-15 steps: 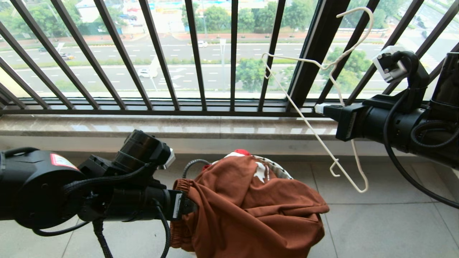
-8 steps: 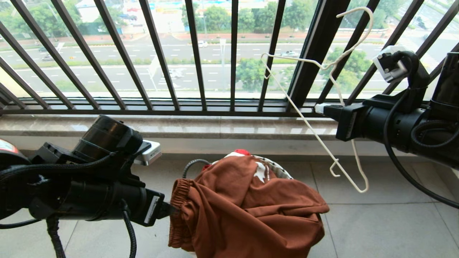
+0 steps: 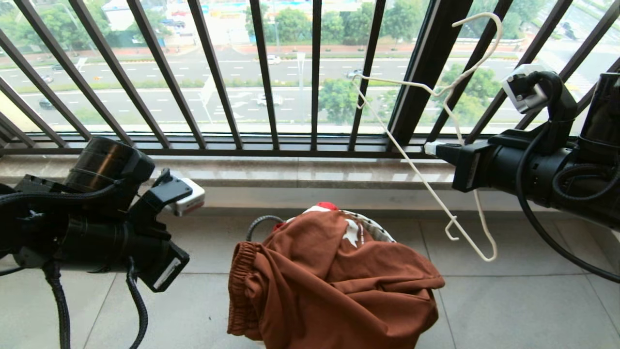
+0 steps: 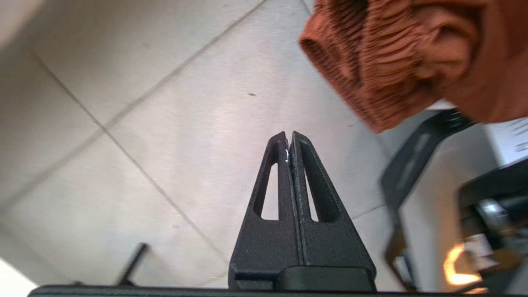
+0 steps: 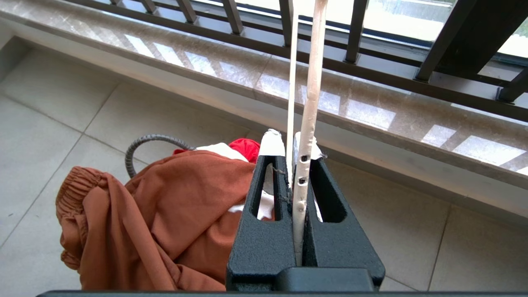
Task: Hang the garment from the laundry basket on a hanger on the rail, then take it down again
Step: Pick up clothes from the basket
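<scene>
Slumping over what seems the basket [image 3: 373,228], rust garment [image 3: 334,281] (gathered waistband) lies free; left gripper [image 4: 288,142] pressed together, right gripper [image 5: 288,144] pinching hanger [image 3: 426,179]

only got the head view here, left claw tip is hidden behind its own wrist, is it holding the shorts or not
Observer: No. In the left wrist view the left claw is shut on nothing, over bare floor tile.
Operator: how near is the waistband
Observer: The shorts hang beside the tips, apart from them, no contact.
Operator: and the right claw, is the hanger really gripped
Observer: Yes. The right wrist view shows the right claw shut on the hanger, its wire running up between the fingers.
</scene>
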### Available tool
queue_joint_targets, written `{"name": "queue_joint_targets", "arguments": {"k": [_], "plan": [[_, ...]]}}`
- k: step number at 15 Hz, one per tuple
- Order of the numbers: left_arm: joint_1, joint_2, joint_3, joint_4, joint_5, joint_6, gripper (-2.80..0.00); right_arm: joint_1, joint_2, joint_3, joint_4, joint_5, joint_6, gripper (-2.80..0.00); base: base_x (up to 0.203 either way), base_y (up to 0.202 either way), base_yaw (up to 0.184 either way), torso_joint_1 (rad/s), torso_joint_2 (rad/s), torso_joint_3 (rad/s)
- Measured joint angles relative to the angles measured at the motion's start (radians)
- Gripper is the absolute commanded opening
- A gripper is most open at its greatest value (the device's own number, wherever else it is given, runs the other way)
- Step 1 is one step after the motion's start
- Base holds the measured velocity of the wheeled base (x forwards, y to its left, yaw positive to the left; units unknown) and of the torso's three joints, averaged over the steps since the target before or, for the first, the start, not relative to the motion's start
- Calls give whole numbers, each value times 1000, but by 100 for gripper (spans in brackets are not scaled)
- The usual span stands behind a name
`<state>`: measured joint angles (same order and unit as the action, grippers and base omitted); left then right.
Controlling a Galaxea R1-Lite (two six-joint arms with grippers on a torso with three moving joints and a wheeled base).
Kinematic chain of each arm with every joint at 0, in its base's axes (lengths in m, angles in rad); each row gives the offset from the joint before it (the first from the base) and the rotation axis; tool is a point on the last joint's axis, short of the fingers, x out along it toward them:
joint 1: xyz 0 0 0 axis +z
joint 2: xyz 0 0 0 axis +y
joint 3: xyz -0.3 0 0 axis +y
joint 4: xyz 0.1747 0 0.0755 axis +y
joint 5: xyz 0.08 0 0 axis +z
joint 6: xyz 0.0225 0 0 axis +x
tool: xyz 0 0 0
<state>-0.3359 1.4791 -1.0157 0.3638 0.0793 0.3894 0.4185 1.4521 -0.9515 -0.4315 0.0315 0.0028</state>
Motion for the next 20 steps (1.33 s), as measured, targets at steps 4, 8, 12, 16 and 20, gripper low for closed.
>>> {"name": "queue_joint_targets", "arguments": {"k": [4, 8, 12, 16, 20], "plan": [[52, 4, -45, -52, -65, 329, -280, 1, 20, 1, 0, 0, -1, -280, 0, 0, 0, 0, 0, 0], [40, 33, -132, 53, -70, 563, -280, 2, 42, 0, 0, 0, -1, -280, 0, 0, 0, 0, 0, 0], [8, 83, -183, 88, -71, 772, -280, 6, 73, 0, 0, -1, -3, -280, 0, 0, 0, 0, 0, 0], [-1, 122, -181, 85, -114, 950, 0, 15, 80, 0, 0, -21, -3, -280, 0, 0, 0, 0, 0, 0], [14, 176, -192, 31, -114, 1009, 0, 26, 84, 1, 0, -23, -3, -280, 0, 0, 0, 0, 0, 0]]}}
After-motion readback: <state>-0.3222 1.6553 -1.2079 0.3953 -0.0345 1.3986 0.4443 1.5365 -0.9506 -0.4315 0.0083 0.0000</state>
